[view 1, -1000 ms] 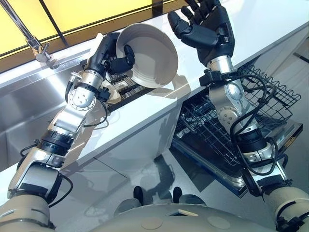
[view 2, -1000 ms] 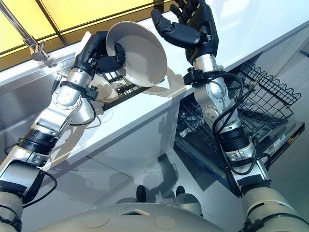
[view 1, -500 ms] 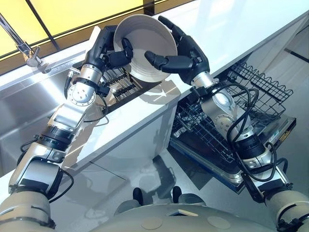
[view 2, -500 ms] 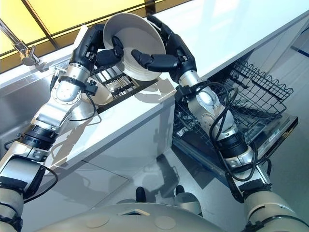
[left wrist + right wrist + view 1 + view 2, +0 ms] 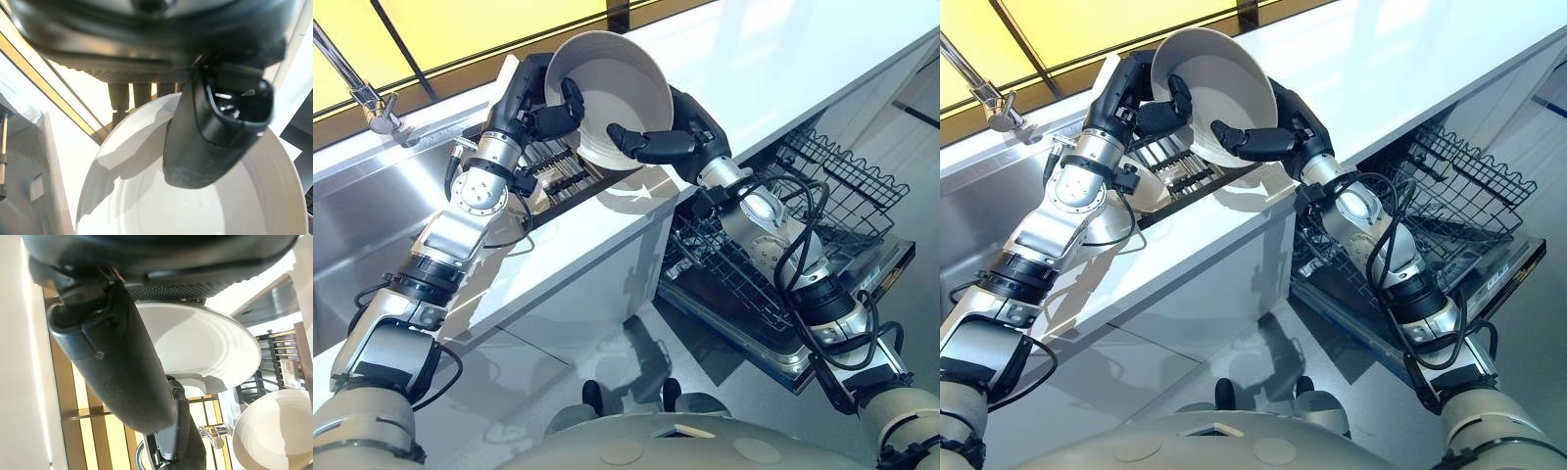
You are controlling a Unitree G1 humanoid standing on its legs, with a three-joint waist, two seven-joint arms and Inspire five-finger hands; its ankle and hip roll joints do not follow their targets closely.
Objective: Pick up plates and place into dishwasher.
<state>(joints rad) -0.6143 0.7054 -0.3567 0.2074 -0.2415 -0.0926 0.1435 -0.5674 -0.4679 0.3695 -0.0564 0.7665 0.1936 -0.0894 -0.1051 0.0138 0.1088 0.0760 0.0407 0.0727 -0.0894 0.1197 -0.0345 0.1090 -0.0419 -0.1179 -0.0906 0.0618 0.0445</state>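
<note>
A white deep plate [image 5: 617,88] is held tilted in the air above the counter's edge, its hollow side facing me. My left hand [image 5: 530,106] is shut on its left rim, thumb [image 5: 210,132] on the inner face and fingers behind. My right hand [image 5: 677,139] is still mostly open, closing on the lower right rim, with its thumb [image 5: 117,362] laid across the plate [image 5: 205,347] and its fingers behind it. The open dishwasher's wire rack [image 5: 847,196] lies below and to the right of both hands.
A dark dish rack [image 5: 558,176] stands in the steel sink [image 5: 372,215] under the plate, with another white plate [image 5: 274,431] in it. A faucet [image 5: 367,93] rises at the far left. The white counter [image 5: 783,59] runs to the right above the dishwasher door [image 5: 783,348].
My right hand came down from above the counter, where it was raised and open, and is now closing on the plate's right rim. My left hand still holds the plate in about the same place.
</note>
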